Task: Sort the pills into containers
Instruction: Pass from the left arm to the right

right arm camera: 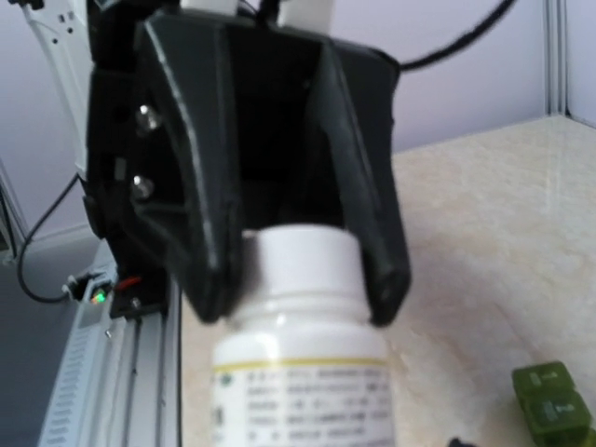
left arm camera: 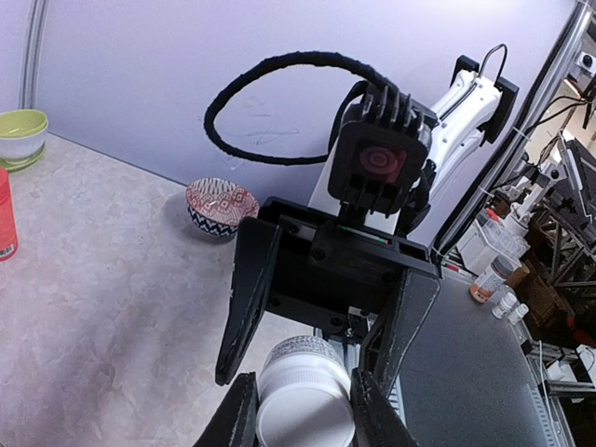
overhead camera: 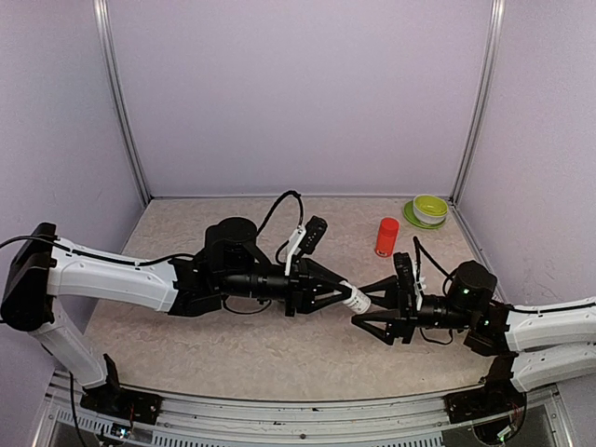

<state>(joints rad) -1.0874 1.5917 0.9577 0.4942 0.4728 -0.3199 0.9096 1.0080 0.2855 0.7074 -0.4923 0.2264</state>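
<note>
A white pill bottle (overhead camera: 356,300) with a printed label hangs in the air between my two arms, lying level. My left gripper (overhead camera: 344,296) is shut on its white cap (right arm camera: 303,261). My right gripper (overhead camera: 359,306) faces it with its jaws open, one on each side of the bottle's body. In the left wrist view a gap shows between one right finger (left arm camera: 248,307) and the bottle (left arm camera: 300,410). The containers (right arm camera: 554,402), dark-green lidded boxes, lie on the table at the bottom right of the right wrist view. No pills show.
A red-orange bottle (overhead camera: 386,237) stands on the table behind the grippers. A green bowl on a plate (overhead camera: 429,209) sits in the far right corner. A small patterned bowl (left arm camera: 222,205) rests near the wall in the left wrist view.
</note>
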